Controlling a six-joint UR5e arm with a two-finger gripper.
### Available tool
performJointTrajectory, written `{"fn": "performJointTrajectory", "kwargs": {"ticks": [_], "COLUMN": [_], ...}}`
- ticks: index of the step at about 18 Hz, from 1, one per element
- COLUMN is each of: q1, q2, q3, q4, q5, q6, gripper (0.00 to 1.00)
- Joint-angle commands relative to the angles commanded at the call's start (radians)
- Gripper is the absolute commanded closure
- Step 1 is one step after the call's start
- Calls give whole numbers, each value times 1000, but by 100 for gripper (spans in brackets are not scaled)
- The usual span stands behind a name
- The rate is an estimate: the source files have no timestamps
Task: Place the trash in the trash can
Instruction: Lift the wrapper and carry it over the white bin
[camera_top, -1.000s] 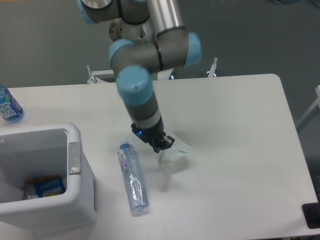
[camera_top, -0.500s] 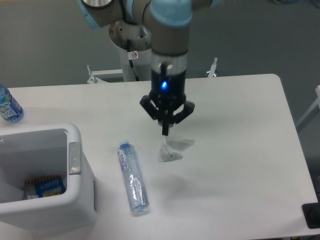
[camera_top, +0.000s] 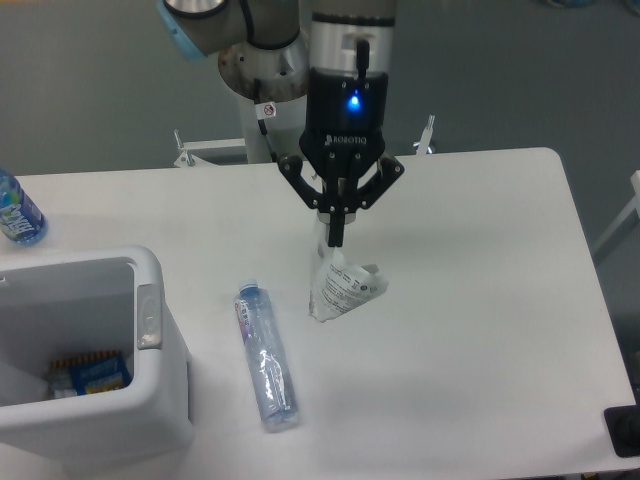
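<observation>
Your tool (camera_top: 336, 238) was pinched shut on the top of the white paper wad (camera_top: 341, 289), which hung from it, well clear of the table (camera_top: 480, 300), ready to be carried to the trash can (camera_top: 150, 300) at left. The crushed bottle (camera_top: 265, 355) lay between them, untouched.

Blue-labelled bottle (camera_top: 17, 213) at table (camera_top: 480, 300) edge

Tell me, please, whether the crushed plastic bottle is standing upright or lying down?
Lying down: the crushed bottle rests flat on the white table, cap pointing away, beside the trash can.
</observation>
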Motion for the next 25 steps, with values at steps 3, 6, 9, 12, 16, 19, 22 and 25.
{"fn": "performJointTrajectory", "kwargs": {"ticks": [3,6,9,12,16,19,22,25], "q1": [-14,-41,-80,-120,-181,-233,-278,-298], "q2": [18,20,11,-8,-67,-121,-140,-143], "q3": [3,9,12,35,99,155,160,156], "q4": [3,3,3,3,3,2,2,2], "q5": [-51,-123,-140,-140,-140,-138,-132,-130], "q6": [-55,-58,-57,-62,-109,-131,-137,-137], "gripper": [100,100,100,100,100,100,100,100]}}
